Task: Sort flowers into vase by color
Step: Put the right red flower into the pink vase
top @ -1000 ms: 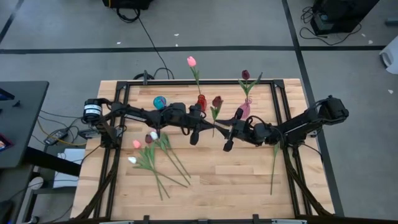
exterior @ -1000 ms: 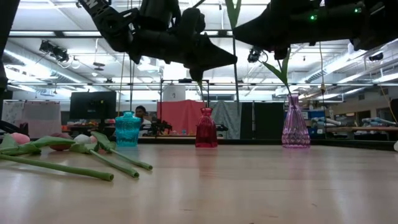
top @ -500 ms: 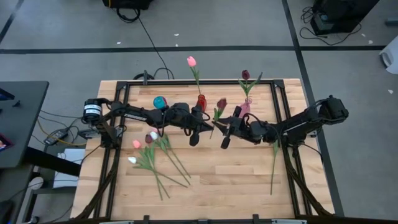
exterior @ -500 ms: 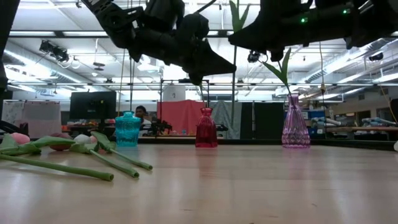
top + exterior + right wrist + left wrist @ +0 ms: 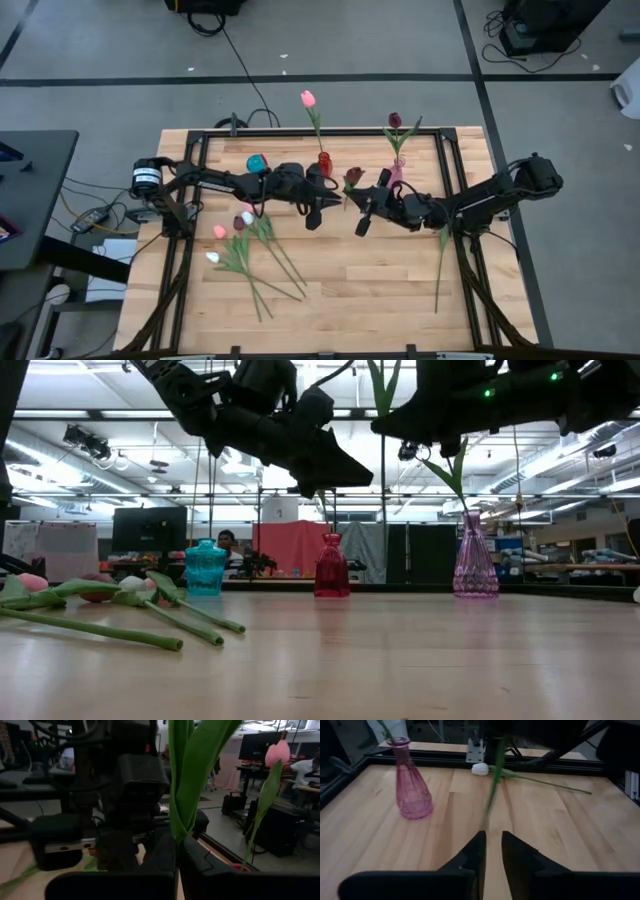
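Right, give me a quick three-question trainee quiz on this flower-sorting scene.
1. True or false: the right gripper is shut on the stem of the maroon tulip.
2. Fill in: the tulip standing in the red vase has a ___ head.
3. The vase with no flower in it is: A the teal vase; B the red vase; C none, all hold flowers.
Key: 1 true; 2 pink; 3 A.
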Controlling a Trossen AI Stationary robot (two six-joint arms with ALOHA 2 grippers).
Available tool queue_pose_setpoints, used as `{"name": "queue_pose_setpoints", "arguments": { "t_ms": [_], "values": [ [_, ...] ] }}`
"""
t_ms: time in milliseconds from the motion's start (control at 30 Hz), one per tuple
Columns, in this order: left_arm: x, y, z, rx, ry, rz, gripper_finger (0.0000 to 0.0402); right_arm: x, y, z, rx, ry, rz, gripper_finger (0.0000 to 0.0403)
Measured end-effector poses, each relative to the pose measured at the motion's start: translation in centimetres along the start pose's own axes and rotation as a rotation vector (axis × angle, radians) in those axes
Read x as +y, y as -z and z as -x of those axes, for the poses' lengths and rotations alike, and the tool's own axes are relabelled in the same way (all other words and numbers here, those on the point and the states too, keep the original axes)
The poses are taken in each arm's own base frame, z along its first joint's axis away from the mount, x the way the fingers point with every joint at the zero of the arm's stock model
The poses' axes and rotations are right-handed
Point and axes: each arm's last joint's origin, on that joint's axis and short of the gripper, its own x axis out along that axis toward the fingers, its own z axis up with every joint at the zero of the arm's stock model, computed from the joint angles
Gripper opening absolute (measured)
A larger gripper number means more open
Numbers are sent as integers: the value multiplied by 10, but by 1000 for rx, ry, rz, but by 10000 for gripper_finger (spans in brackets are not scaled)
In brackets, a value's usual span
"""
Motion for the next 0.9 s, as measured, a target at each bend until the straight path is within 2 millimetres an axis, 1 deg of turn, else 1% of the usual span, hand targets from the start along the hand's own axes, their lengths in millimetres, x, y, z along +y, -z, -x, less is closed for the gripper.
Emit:
{"name": "queue_pose_setpoints", "arguments": {
  "t_ms": [133,233,300,400,467,533,700,800,900],
  "values": [
    [0,-10,15,20,-10,-30,84,-4,-9,5,-4,1,-9,12],
    [-2,-21,30,15,-22,-67,87,-8,-14,10,16,14,-6,12],
    [-3,-30,38,-15,-37,-82,87,-10,-17,14,31,22,2,12],
    [-4,-38,49,-42,-41,-93,88,-11,-22,21,49,32,15,12],
    [-6,-35,57,-75,-44,-112,88,-11,-26,28,61,35,17,12],
    [-7,-26,65,-120,-45,-120,88,-12,-29,37,88,40,19,12],
    [-7,3,91,-232,-89,-116,88,-15,-37,61,135,97,37,16],
    [-8,14,105,-277,-111,-90,88,-19,-44,75,126,151,64,16],
    [-9,18,116,-299,-152,-76,88,-25,-55,87,97,216,119,17]
  ]
}}
